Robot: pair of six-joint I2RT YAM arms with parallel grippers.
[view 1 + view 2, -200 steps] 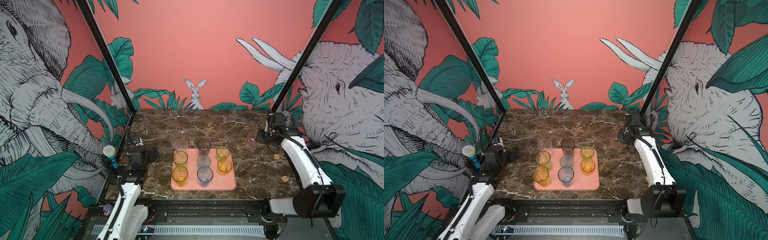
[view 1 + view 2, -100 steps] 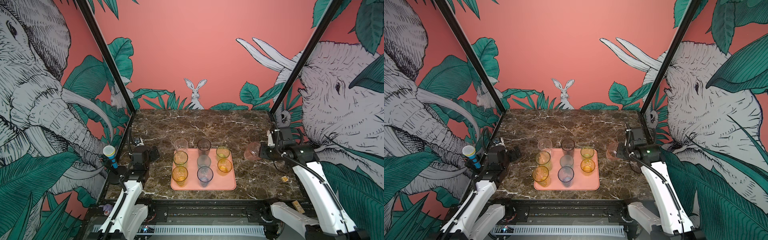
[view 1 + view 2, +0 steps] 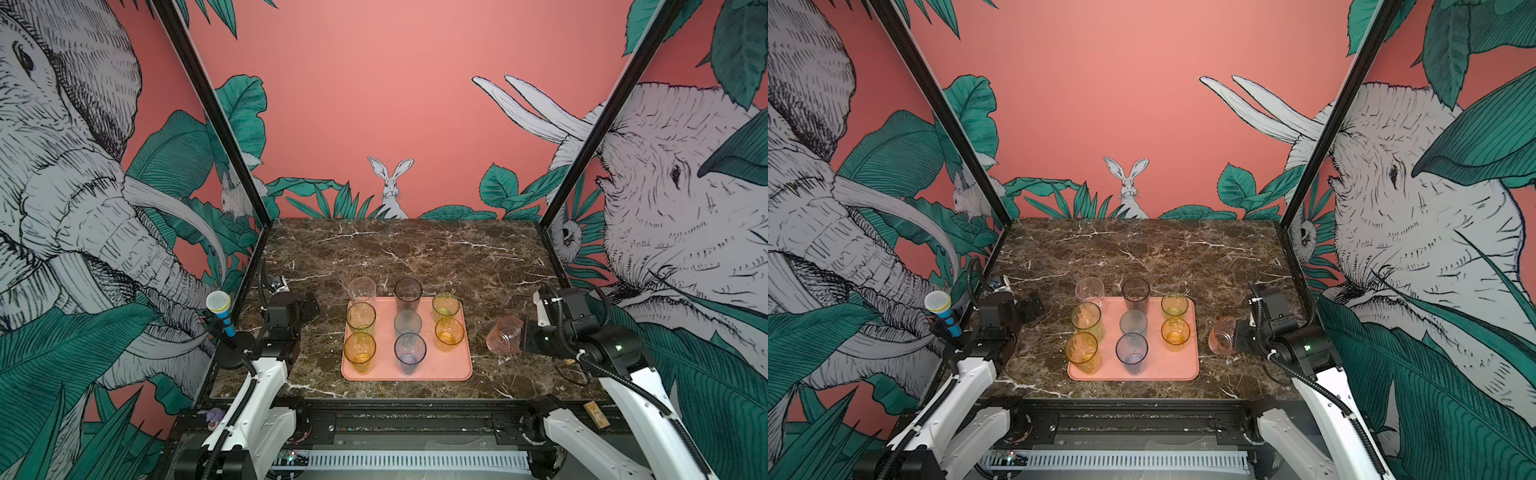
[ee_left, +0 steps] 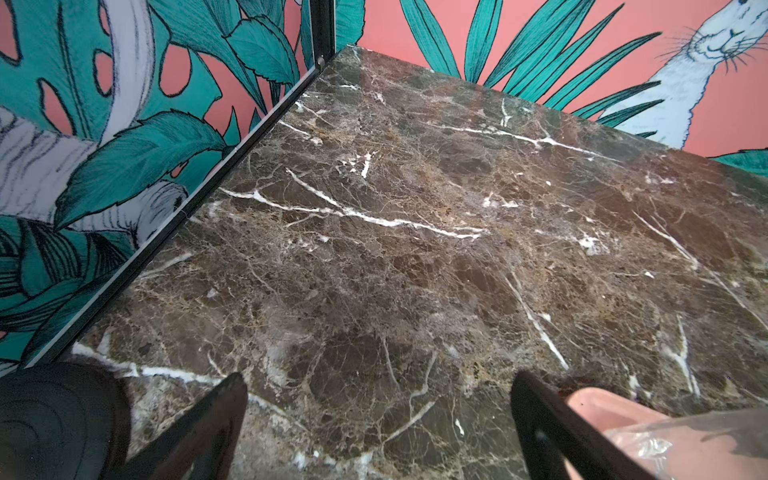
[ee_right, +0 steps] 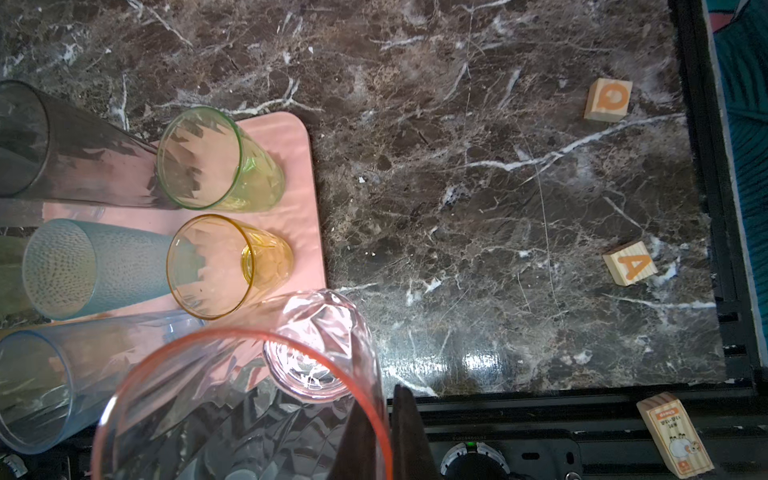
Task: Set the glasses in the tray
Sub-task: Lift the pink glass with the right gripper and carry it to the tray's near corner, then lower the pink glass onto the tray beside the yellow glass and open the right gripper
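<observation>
Nearest, the near right corner of the tray (image 3: 449, 368) is its one bare place (going by the three-by-three pattern, the ninth slot). Just right of the tray, level with its near half and clear of its rim, the right gripper (image 3: 521, 340) is clamped on the rim of the pink glass (image 3: 503, 340), with one finger inside the mouth and one outside.

This is the change: a second ago the arm held that glass well behind and to the right of the tray, and now it has swung forward and in toward the tray's right edge. So the last glass is in transit, and only the set-down seems left.

The pink glass is tilted and, as far as I can tell, off the surface. Its long axis leans with the base down and toward the tray and the mouth up and back toward the gripper, so it probably needs righting before release.

On the tray, the other glasses (image 3: 407, 324), eight of them, stand upright and unmoved. Farther back, left of the tray's far half, the left gripper (image 4: 376, 388) waits with its jaws spread wide, holding nothing.
</observation>
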